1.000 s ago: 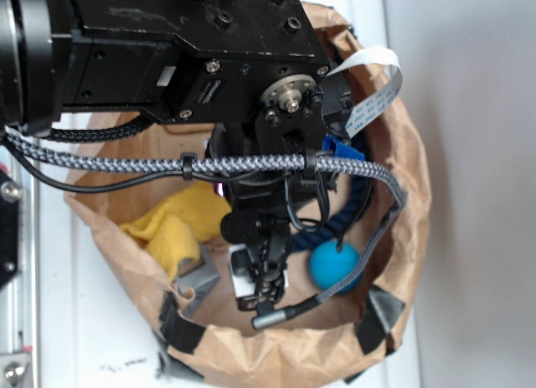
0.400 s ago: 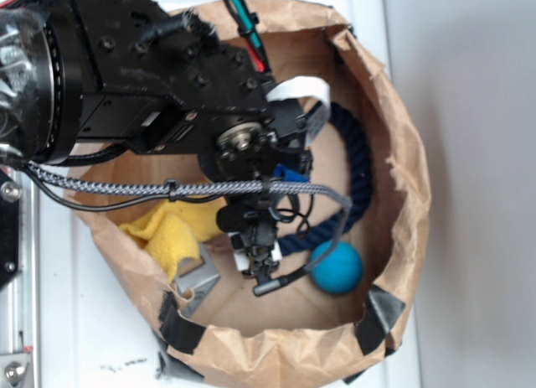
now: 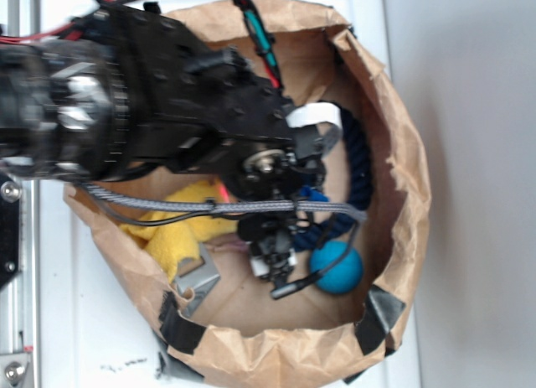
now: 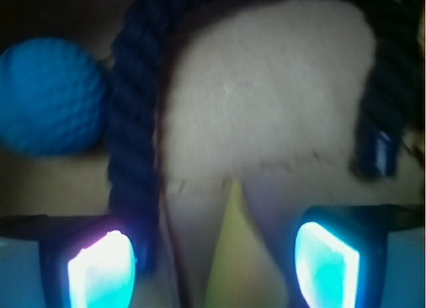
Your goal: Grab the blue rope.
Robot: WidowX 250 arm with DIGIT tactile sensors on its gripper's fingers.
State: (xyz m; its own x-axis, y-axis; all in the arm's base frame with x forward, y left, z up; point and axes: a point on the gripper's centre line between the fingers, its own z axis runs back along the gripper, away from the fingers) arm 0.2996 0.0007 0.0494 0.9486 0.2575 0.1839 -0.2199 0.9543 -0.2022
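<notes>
Paper bag (image 3: 402, 204) on white counter (image 3: 84, 329) holding arm (image 3: 167, 111), yellow cloth (image 3: 172, 237), blue rope (image 4: 136, 142) arched from 9 to 3 o'clock in the wrist view, ball (image 4: 50, 95) touching it at 10 o'clock, and end effector (image 4: 213, 261), jaws apart, gripping nothing.

No lettering, label, brand or number can be read anywhere in either view
</notes>
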